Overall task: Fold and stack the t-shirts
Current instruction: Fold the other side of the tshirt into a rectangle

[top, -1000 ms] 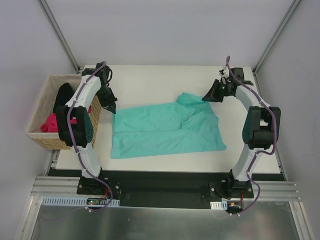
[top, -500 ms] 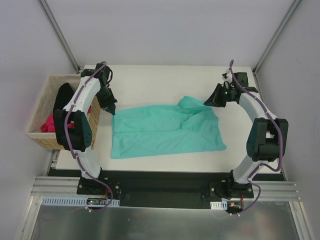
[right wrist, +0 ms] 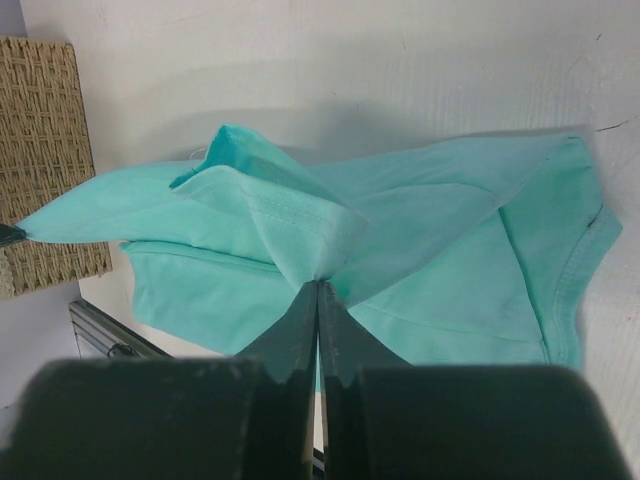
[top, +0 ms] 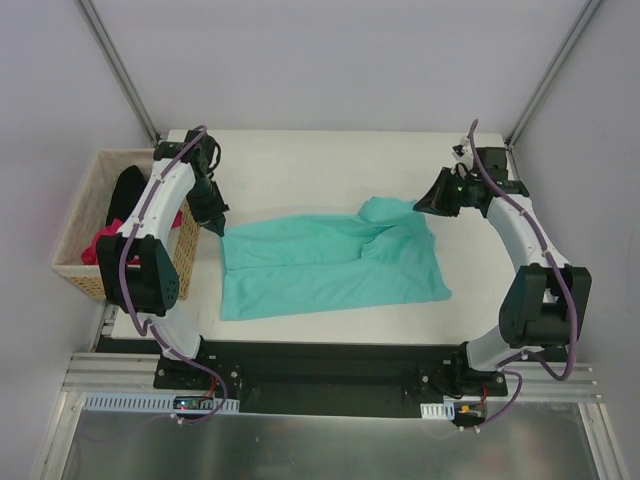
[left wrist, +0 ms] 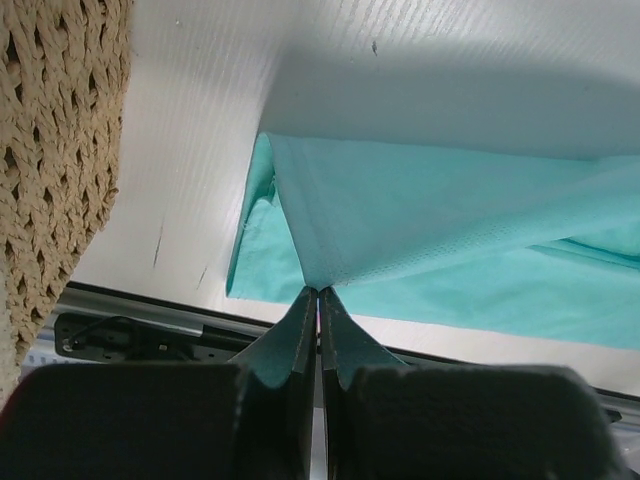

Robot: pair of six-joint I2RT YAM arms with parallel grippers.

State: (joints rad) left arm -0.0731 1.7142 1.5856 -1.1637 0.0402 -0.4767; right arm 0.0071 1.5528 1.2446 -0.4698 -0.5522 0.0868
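1. Woven tan wicker basket (top: pixel 88 280), far left: holding magenta pink cloth t-shirt (top: pixel 100 243) and black cloth t-shirt (top: pixel 128 190), not yet folded.
2. Left gripper (top: pixel 217 229): pinching left end of teal cloth t-shirt (top: pixel 330 265); drawn outward since a moment ago.
3. Teal cloth t-shirt: on white table (top: pixel 300 160), far edge pulled tauter between pincers, likely ready for folding.
4. Right gripper (top: pixel 420 204): clamped on right end, likewise drawn outward.

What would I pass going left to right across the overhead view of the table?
Basket → left gripper, pinching the shirt's left corner → teal shirt → right gripper, pinching the shirt's raised far-right part.
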